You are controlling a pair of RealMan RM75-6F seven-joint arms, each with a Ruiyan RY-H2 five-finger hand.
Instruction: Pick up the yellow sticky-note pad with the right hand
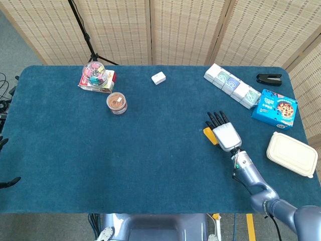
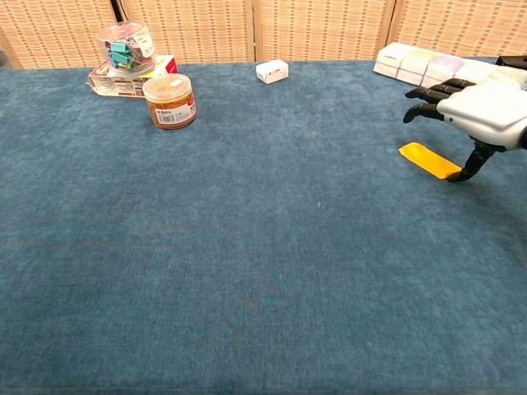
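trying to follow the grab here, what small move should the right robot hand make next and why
Probably lower a little and close on the yellow sticky-note pad. The right robot hand hovers over the pad's right end with fingers spread and its thumb tip down at the pad's near edge, and the pad lies flat on the table, not yet gripped.

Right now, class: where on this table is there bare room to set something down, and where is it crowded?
Bare cloth spans the middle and near edge, between the brown jar and right hand. The far-right corner is crowded: cookie box, white container.
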